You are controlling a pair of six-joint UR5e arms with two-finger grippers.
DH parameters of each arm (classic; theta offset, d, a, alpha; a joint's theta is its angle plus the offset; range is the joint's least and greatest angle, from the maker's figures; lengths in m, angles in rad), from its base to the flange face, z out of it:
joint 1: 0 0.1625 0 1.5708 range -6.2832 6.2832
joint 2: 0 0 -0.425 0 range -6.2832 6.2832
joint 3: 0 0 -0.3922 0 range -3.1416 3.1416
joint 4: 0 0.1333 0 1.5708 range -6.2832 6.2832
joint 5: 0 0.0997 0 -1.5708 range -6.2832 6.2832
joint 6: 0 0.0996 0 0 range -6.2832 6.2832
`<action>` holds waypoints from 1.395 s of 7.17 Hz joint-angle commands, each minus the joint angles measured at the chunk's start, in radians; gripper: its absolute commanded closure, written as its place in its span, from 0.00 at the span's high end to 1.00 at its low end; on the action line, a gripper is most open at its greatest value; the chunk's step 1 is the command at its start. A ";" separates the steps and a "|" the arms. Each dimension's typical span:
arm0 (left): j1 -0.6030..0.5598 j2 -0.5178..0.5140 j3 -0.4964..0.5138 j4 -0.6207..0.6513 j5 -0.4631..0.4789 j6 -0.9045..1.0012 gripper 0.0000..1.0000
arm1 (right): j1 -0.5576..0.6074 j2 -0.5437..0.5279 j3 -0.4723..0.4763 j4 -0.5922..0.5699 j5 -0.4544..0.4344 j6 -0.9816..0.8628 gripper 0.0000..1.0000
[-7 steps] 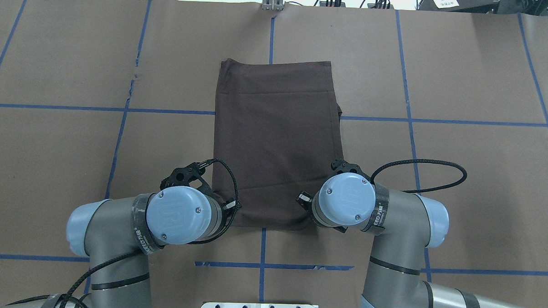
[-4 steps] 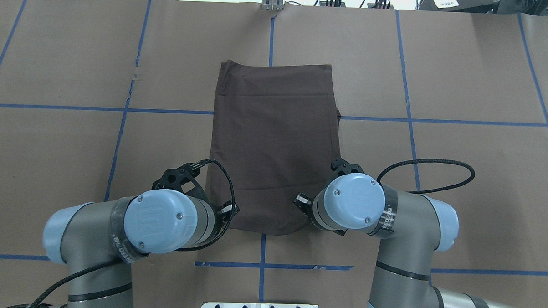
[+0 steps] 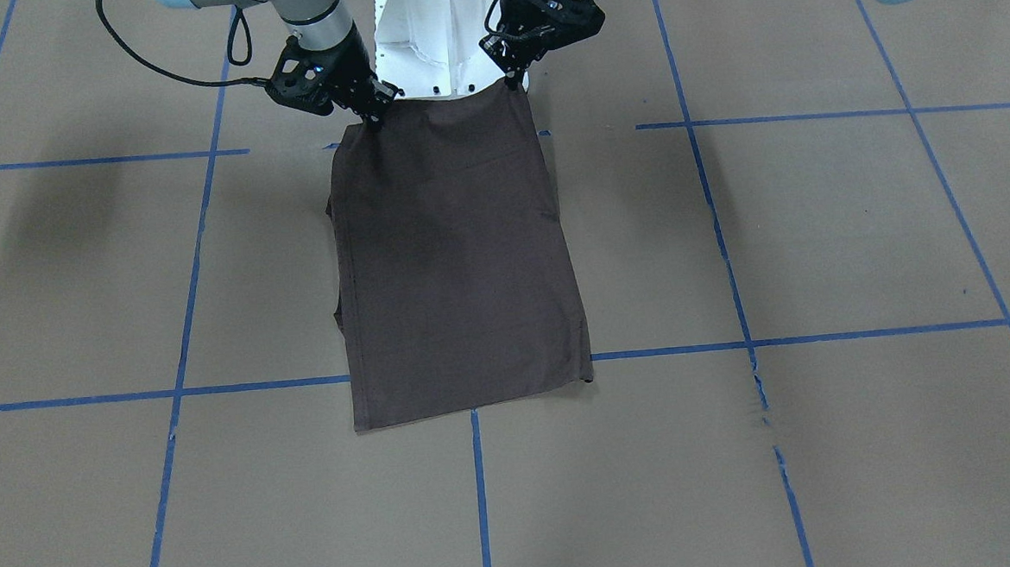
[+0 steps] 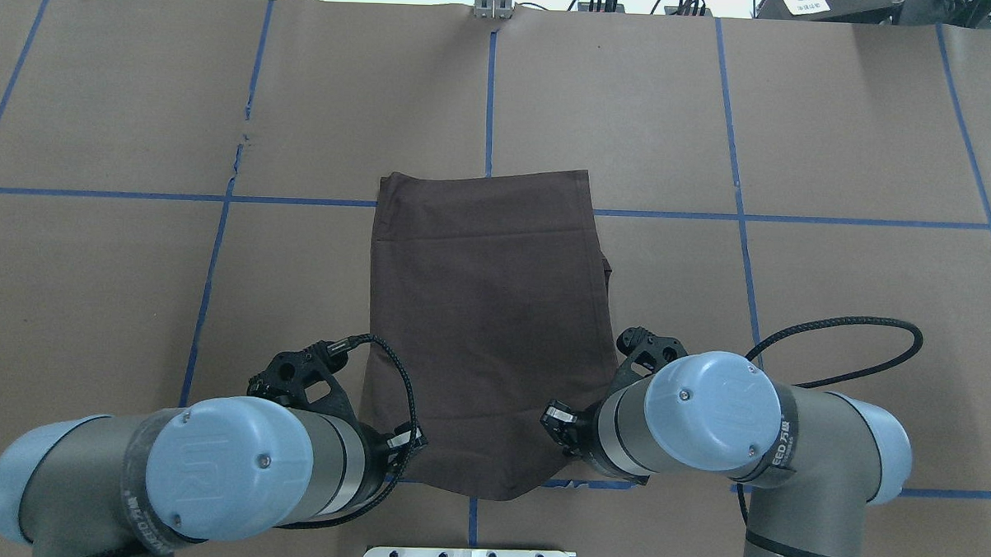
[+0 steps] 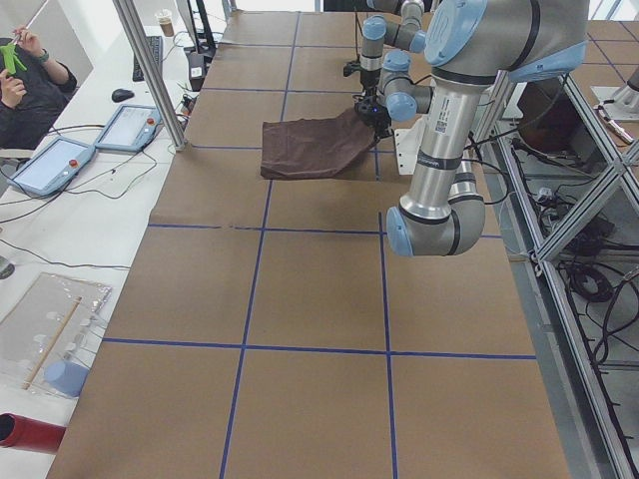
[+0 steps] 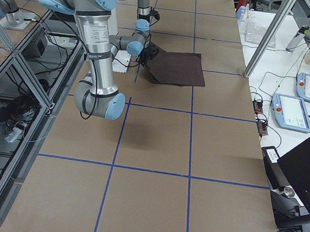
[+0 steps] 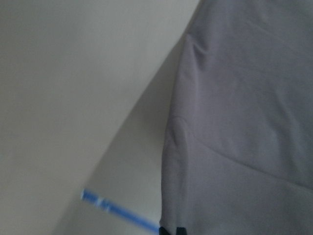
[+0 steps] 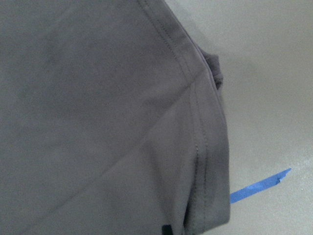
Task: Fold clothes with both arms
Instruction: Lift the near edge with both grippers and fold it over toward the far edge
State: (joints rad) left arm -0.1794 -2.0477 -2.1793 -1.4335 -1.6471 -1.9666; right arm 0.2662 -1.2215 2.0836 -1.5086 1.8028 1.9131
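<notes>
Exterior front-facing view is showing us gripping the T-shirt [image 3: 456, 260] by its two robot-side corners, left tool [image 3: 512, 80] and right tool [image 3: 373, 115] each clamped on cloth, its far part lying flat on the worktop [image 3: 813, 233]; we are judging both corners should travel level and taut.

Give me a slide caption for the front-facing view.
Left tool and right tool hold the folded dark brown garment by its raised robot-side corners.

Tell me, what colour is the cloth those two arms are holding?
The T-shirt is plain dark brown, clearest in the overhead exterior view.
</notes>
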 commanded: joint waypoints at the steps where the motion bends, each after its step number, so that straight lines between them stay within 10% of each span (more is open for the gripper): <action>1: -0.012 -0.005 -0.013 0.004 -0.017 0.008 0.00 | 0.061 0.022 -0.042 0.045 0.003 -0.091 0.00; 5: -0.283 -0.049 0.161 -0.118 -0.058 0.130 0.00 | 0.325 0.250 -0.354 0.080 0.116 -0.141 0.00; 8: -0.476 -0.219 0.665 -0.458 -0.082 0.199 0.03 | 0.424 0.477 -0.821 0.250 0.158 -0.160 0.00; 9: -0.553 -0.267 0.848 -0.549 -0.079 0.319 0.99 | 0.459 0.502 -0.934 0.339 0.158 -0.214 0.99; 10: -0.630 -0.273 0.944 -0.605 -0.080 0.445 1.00 | 0.508 0.510 -0.989 0.350 0.179 -0.312 1.00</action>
State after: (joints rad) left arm -0.7175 -2.2918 -1.3941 -1.9461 -1.7272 -1.6571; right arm 0.7219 -0.7370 1.1973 -1.2060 1.9647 1.6936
